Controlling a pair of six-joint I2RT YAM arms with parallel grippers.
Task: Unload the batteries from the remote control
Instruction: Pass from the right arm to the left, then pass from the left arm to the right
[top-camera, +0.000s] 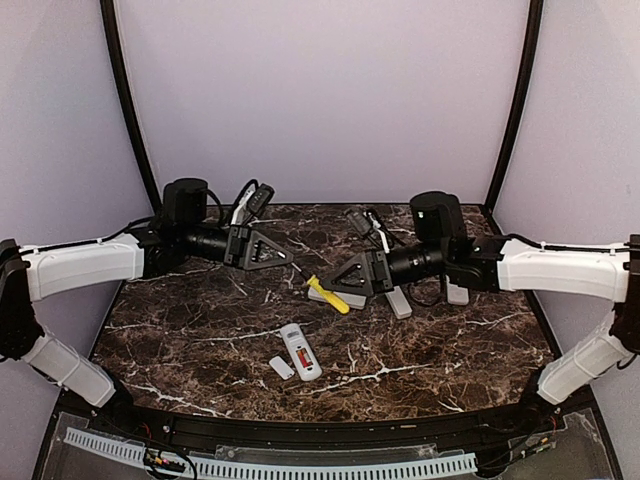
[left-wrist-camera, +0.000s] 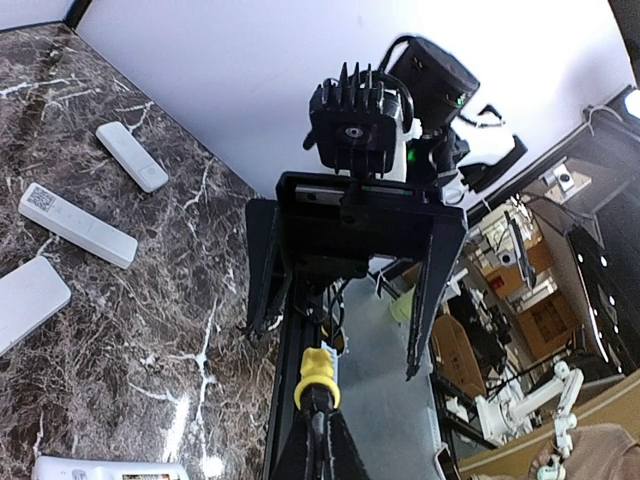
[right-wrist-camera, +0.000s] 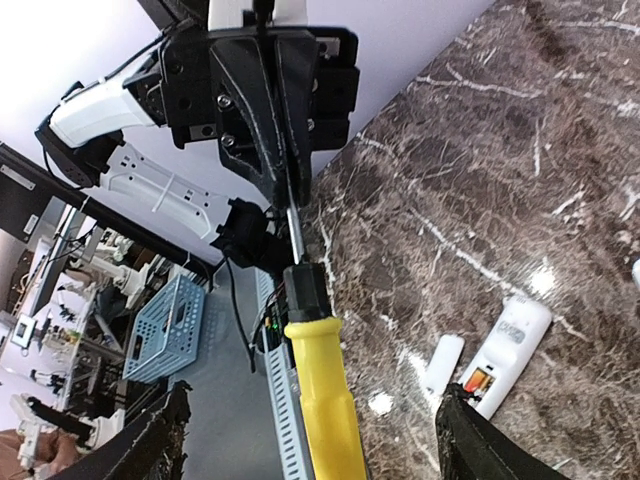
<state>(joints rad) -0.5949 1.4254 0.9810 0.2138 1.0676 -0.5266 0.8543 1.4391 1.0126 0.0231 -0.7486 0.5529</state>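
The white remote control (top-camera: 300, 351) lies face down at the table's front centre. Its compartment is open, with an orange battery (top-camera: 302, 356) inside, also seen in the right wrist view as an orange battery (right-wrist-camera: 478, 381). Its small white cover (top-camera: 281, 367) lies just to its left. Mid-table, a yellow-handled screwdriver (top-camera: 329, 295) hangs in the air. My left gripper (top-camera: 288, 260) is shut on the metal shaft (right-wrist-camera: 293, 225). My right gripper (right-wrist-camera: 315, 395) stands open, its fingers (right-wrist-camera: 150, 450) well apart on either side of the yellow handle (right-wrist-camera: 322, 390) without touching it.
Several other white and grey remotes lie behind the grippers: one under the screwdriver (top-camera: 338, 299), one (top-camera: 399, 301) to its right, another (top-camera: 457, 292) by the right arm. Cables and a dark camera (top-camera: 358, 222) sit on each gripper. The table's front edge runs below the open remote.
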